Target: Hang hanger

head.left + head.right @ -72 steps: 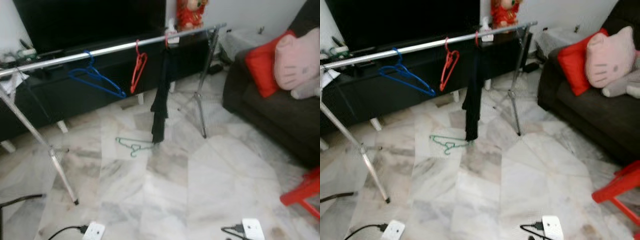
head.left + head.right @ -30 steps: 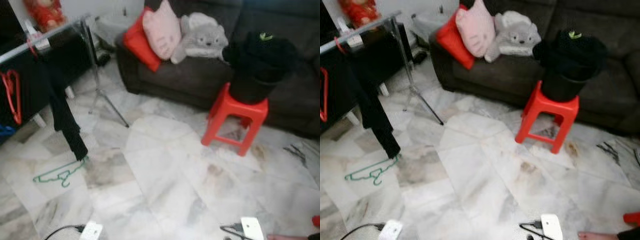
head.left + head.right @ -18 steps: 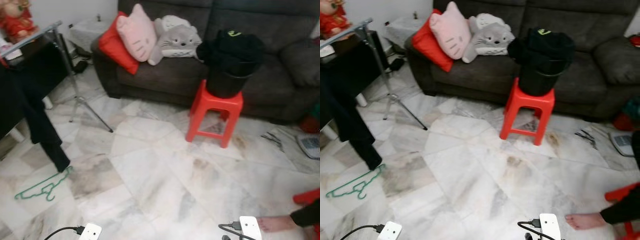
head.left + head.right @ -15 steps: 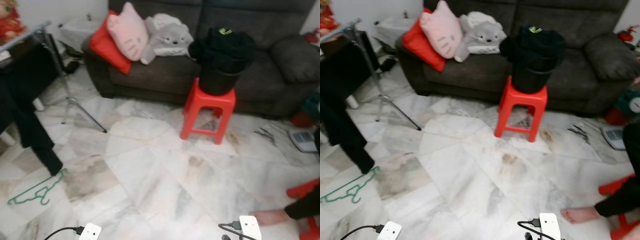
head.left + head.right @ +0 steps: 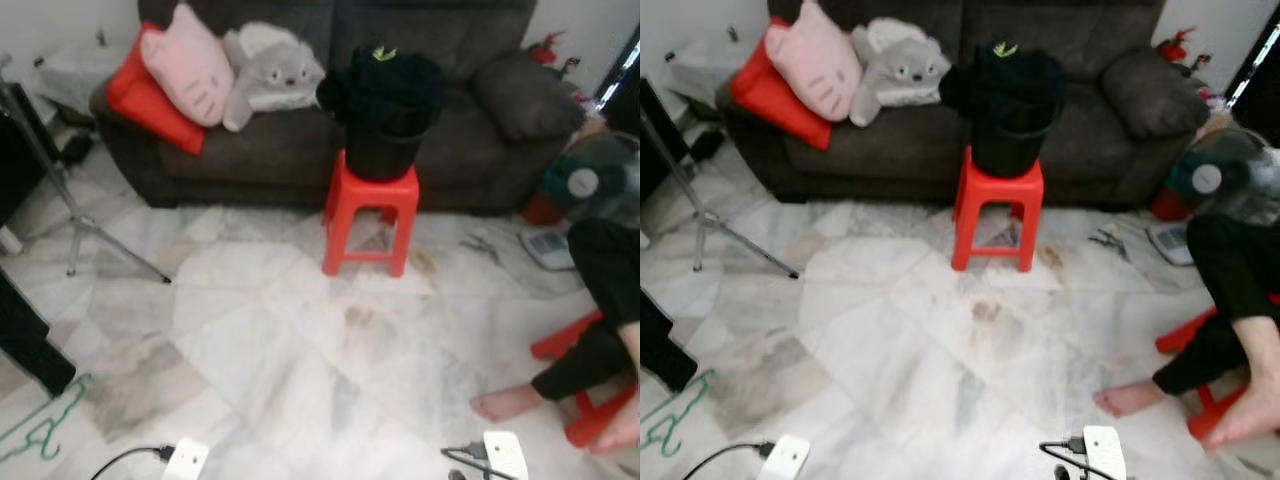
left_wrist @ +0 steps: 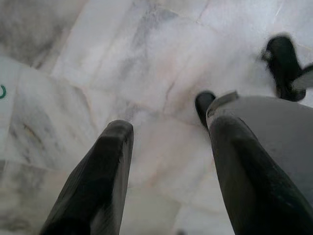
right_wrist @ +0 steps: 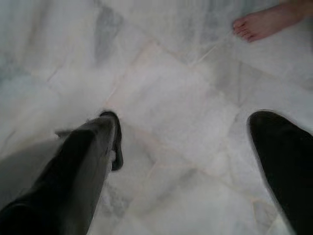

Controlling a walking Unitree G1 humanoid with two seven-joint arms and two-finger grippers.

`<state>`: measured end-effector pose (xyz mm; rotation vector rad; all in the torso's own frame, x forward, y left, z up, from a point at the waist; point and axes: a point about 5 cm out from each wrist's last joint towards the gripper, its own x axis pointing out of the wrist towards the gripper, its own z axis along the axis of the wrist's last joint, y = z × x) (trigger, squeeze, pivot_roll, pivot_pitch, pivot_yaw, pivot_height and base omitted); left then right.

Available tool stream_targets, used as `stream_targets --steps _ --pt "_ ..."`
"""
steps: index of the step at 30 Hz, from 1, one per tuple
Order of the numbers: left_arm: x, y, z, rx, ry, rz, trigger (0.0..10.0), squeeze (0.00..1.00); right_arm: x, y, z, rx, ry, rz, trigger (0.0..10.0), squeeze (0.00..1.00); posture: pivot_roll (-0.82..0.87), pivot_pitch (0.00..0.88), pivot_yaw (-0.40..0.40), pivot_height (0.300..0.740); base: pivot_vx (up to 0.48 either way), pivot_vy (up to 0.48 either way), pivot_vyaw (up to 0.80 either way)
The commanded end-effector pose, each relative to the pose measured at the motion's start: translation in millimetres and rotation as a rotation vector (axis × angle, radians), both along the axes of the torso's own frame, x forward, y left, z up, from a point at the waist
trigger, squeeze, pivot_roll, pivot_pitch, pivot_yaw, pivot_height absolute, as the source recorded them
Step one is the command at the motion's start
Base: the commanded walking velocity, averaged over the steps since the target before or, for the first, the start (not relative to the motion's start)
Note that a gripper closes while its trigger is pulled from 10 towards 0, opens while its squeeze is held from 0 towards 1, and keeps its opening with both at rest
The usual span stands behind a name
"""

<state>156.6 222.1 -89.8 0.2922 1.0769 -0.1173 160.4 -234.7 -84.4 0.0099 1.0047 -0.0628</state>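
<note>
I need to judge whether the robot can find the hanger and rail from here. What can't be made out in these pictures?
- Green hanger: cut by the left eye view's left edge.
- Clothes rack: one leg shows; the rail is beyond the frame.
- Black garment: top cut off.
- Bucket contents: hidden under dark clothes.
- Seated person: cut by the right edge.

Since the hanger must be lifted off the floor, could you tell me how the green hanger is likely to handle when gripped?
The green hanger looks thin and wiry, so it is probably light and slightly springy. It lies flat on the smooth marble floor, so it may skid away when nudged. Its open frame could swing or twist if pinched at one end.
</note>
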Motion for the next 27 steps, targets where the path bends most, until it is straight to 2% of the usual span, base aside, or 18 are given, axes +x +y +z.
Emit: stream_targets --steps 1,13,27 --pt "-0.6 -2.1 -0.8 -0.008 0.005 0.007 10.0 0.00 -5.2 -7.0 -0.5 -0.014 0.014 -0.018 10.0 0.00 -0.05 0.064 -0.019 0.740 0.000 0.000 -0.58" --pt "-2.4 -2.3 -1.7 -0.013 0.013 0.019 10.0 0.00 -5.5 -7.3 -0.1 -0.010 -0.005 -0.033 10.0 0.00 -0.04 0.058 -0.021 0.740 0.000 0.000 -0.04" --pt "-1.8 -3.6 -1.7 -0.014 0.014 0.014 10.0 0.00 -3.8 -7.9 1.1 -0.011 -0.027 -0.032 10.0 0.00 -0.04 0.054 -0.034 0.740 0.247 0.000 0.00"
